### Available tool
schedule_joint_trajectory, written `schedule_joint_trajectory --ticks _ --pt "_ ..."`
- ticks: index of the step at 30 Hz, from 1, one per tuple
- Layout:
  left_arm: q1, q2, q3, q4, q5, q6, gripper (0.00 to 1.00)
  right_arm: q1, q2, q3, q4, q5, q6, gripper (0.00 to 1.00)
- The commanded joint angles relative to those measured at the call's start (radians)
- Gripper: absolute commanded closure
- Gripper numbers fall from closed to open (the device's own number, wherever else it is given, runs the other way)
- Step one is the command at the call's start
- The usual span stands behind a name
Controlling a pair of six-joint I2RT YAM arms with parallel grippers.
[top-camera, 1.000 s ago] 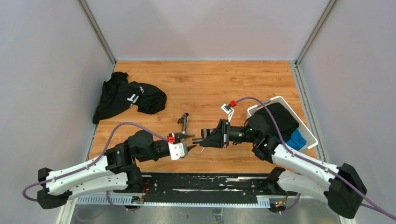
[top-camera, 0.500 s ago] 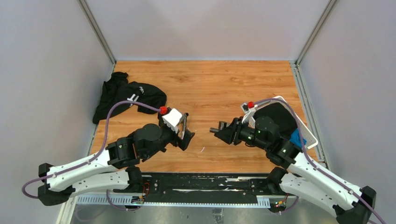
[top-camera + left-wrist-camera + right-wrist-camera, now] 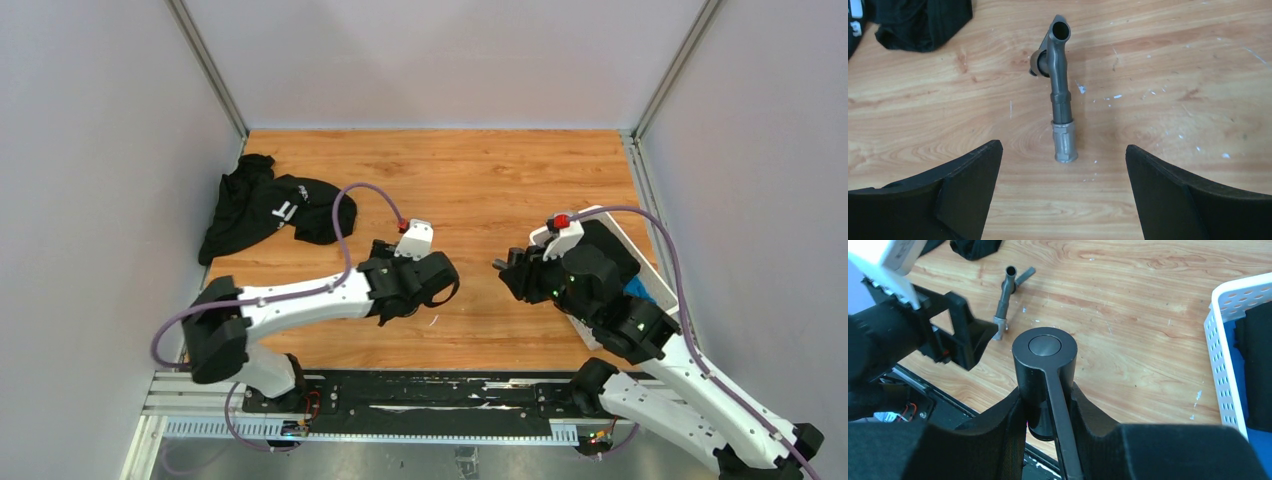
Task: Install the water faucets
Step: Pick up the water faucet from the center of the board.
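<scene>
The left tool (image 3: 1063, 152) gapes wide over a grey faucet pipe (image 3: 1060, 95) lying flat near the middle of the counter (image 3: 1173, 75), while the right tool (image 3: 1048, 407) clamps a dark lever-handled faucet valve (image 3: 1044, 355) over its right half.

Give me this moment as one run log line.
left hand: open, aimed at faucet pipe lying on table | right hand: shut on faucet lever piece | parts: apart, not joined
</scene>
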Motion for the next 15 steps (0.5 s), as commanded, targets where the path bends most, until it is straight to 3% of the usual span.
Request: schedule_joint_trajectory --ticks 1,6,9,15 --pt "0.017 0.174 0.073 -0.124 -0.075 -0.183 0.03 -0.01 -0.006 0.027 -0.02 0.017 -0.054 1.0" --pt "0.056 0.289 0.051 -0.05 0.032 -0.217 0.06 -0.011 0.017 0.06 -0.028 0.022 -0.09 1.0" --pt "0.127 0.303 0.005 0.044 0.124 -0.183 0.01 -0.012 0.024 0.058 -0.031 0.018 -0.086 1.0" --pt "0.154 0.387 0.023 0.048 0.136 -0.183 0.0 -0.013 0.041 0.054 -0.027 0.003 -0.086 1.0"
